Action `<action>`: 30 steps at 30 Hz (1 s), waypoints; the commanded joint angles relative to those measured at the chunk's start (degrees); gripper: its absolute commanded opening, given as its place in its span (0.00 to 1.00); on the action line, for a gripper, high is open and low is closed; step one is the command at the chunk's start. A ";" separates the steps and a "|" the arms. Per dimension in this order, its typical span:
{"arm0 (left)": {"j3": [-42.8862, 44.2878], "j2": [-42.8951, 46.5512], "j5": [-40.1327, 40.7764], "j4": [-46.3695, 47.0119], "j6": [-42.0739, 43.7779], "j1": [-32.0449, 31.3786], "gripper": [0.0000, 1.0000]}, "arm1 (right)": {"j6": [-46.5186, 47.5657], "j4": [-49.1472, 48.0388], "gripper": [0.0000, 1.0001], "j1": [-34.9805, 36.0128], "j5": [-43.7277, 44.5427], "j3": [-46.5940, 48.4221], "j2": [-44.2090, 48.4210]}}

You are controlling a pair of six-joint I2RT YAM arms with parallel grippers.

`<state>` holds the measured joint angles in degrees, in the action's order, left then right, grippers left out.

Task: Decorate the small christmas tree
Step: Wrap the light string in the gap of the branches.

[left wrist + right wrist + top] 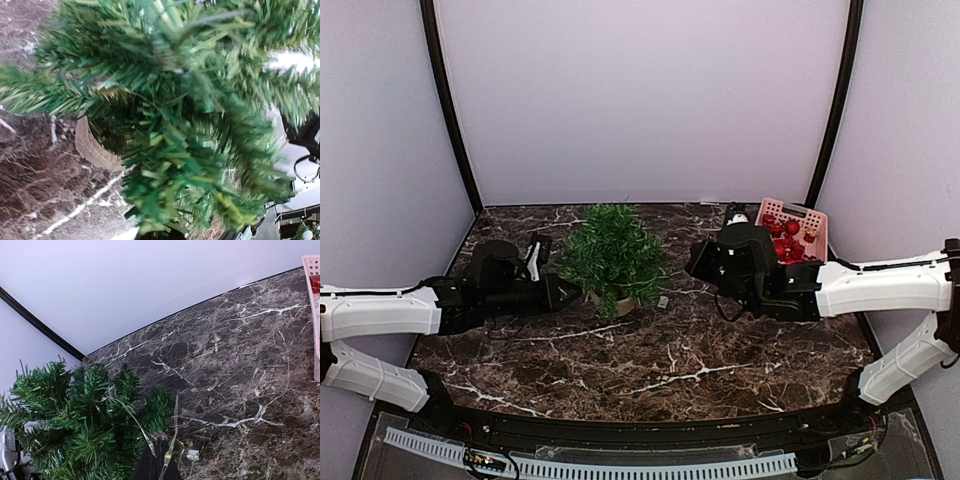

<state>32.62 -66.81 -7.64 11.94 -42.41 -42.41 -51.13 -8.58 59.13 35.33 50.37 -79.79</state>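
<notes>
1. At the back of the dark brown, white-veined marble-look surface (650, 370), a little left of centre: small christmas tree (612, 252) with bushy dark green artificial needles, upright on its round tan base (92, 145).
2. Left hand (560, 291): low at the tree's left side, tip in among the lower branches. Fingers closed. Its wrist view is filled with needles, so I cannot tell whether a branch is pinched.
3. Right hand (694, 262): just right of the tree, tip pointing at it, fingers closed together.
4. Thin pale wire (150, 445) with small yellowish bulbs runs from the tree's branches to the right hand's tips. Cannot tell whether it is gripped.
5. Pink slotted plastic basket (817, 228): back right, behind the right arm, well apart from the tree. It holds shiny red ornaments (786, 240).
6. Small white piece (192, 455): lies on the surface near the tree's base, on the side toward the right hand.
</notes>
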 commanded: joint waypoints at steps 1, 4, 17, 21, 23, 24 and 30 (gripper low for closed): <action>-0.11 3.05 -2.55 -2.66 4.41 3.77 0.00 | -1.90 -0.62 0.00 3.36 3.18 1.83 -0.93; 0.73 2.85 -4.01 -4.15 9.10 5.49 0.00 | -4.62 -0.39 0.00 5.74 3.39 1.82 -2.54; 2.87 0.46 -8.08 -7.42 18.00 11.27 0.12 | -9.63 -0.98 0.00 9.60 1.09 4.17 -8.80; 1.88 3.25 -5.84 -9.61 17.95 11.28 0.31 | -9.49 0.43 0.06 9.59 1.37 3.57 -7.35; 0.87 5.72 -4.48 -10.61 17.67 11.30 0.43 | -9.38 0.49 0.19 9.51 1.67 2.17 -5.80; 0.56 6.69 -3.78 -11.35 17.46 11.26 0.46 | -9.23 0.49 0.27 9.49 1.96 1.32 -4.87; -1.93 15.69 -1.04 -17.66 15.89 11.26 0.65 | -5.75 2.84 0.69 9.39 4.12 -2.57 2.65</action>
<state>32.86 -56.31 -11.35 -0.16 -25.93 -31.38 -59.79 -6.61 68.31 36.88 49.82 -82.61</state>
